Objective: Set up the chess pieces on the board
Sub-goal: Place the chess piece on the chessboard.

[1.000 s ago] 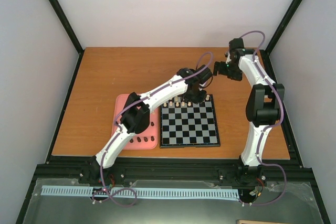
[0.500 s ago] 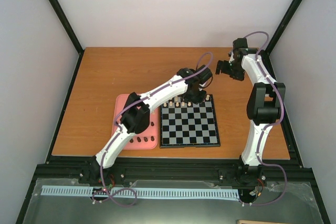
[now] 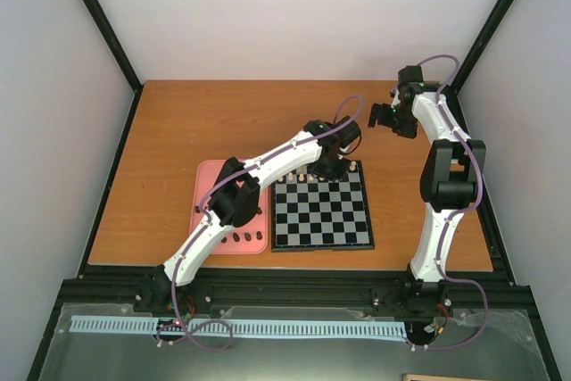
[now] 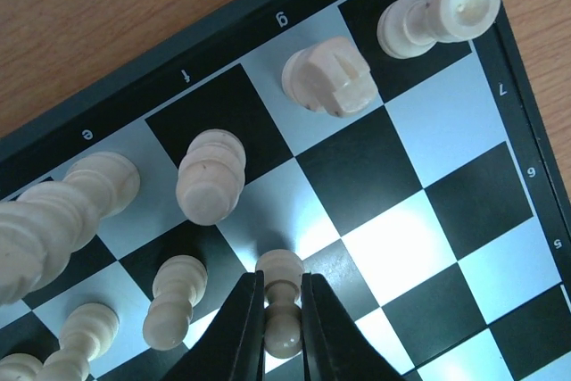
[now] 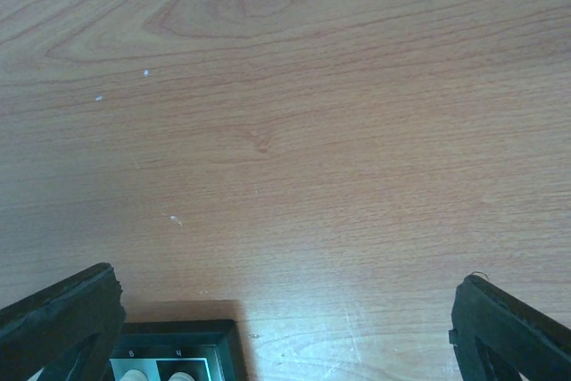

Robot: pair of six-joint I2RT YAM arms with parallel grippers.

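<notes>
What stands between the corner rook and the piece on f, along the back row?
A cream knight, nothing else. The left wrist view shows it on the back row between the rook and the f piece.

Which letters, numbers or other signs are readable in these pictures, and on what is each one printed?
"h", "g", "f", "e": the board's border, left wrist view.
"7", "6", "5": its side border, same view.
Right wrist view: two marks on the board's corner, too blurred to read.
Top view: nothing readable.
</notes>
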